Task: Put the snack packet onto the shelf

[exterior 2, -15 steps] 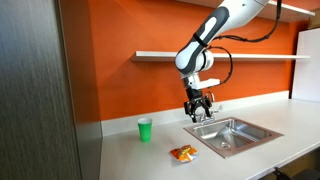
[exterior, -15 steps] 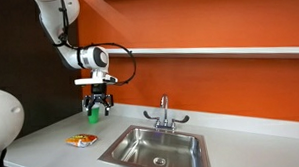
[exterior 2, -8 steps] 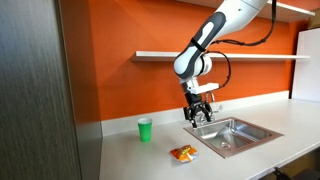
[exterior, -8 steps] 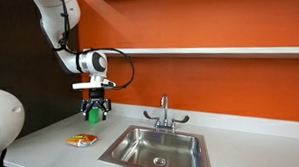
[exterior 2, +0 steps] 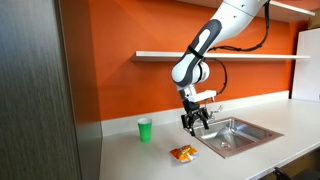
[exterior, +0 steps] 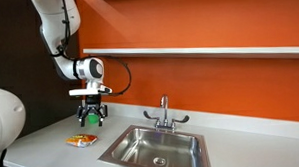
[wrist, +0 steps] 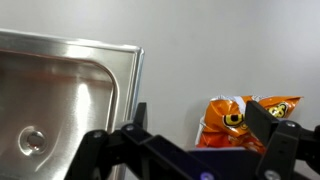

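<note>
The orange snack packet [exterior: 80, 140] lies flat on the grey countertop, left of the sink; it also shows in an exterior view [exterior 2: 183, 153] and in the wrist view [wrist: 245, 122]. My gripper [exterior: 90, 122] hangs open and empty in the air above and a little beside the packet, fingers pointing down; it also shows in an exterior view [exterior 2: 193, 125]. In the wrist view the right jaw shows in front of the packet, apart from it. The long white shelf [exterior: 208, 51] spans the orange wall above, as also in an exterior view [exterior 2: 160, 55].
A steel sink [exterior: 157, 148] with a tap [exterior: 165, 113] is set in the countertop [exterior: 262, 150]. A small green cup [exterior 2: 145, 129] stands near the wall. A grey panel [exterior 2: 40, 100] stands at the counter's end.
My gripper has moved down and sideways away from the sink, toward the packet. The packet has not moved.
</note>
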Robot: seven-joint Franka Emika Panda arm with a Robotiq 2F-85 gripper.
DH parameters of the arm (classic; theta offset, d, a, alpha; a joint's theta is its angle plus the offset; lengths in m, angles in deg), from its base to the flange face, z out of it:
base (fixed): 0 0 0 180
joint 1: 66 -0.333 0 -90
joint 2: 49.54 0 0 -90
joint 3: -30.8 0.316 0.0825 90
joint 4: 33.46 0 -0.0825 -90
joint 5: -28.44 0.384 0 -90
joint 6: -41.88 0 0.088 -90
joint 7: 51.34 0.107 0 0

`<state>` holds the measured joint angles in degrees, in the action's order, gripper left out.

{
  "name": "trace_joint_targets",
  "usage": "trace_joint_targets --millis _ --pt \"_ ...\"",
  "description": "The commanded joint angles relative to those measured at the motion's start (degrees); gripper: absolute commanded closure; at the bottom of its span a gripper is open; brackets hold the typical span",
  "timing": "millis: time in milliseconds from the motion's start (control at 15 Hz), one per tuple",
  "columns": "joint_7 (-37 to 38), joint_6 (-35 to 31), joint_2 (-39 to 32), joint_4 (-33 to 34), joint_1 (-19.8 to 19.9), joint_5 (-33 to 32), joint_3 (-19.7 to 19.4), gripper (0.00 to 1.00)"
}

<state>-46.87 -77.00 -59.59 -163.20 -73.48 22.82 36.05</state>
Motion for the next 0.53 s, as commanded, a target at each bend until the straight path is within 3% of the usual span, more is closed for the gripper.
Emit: trace_joint_targets --millis 0,467 --pt "-0.3 -2.2 -2.2 1.7 -0.9 0.8 1.4 0.00" --pt "-0.8 -5.1 -6.1 3.3 -2.5 1.7 2.9 0.00"
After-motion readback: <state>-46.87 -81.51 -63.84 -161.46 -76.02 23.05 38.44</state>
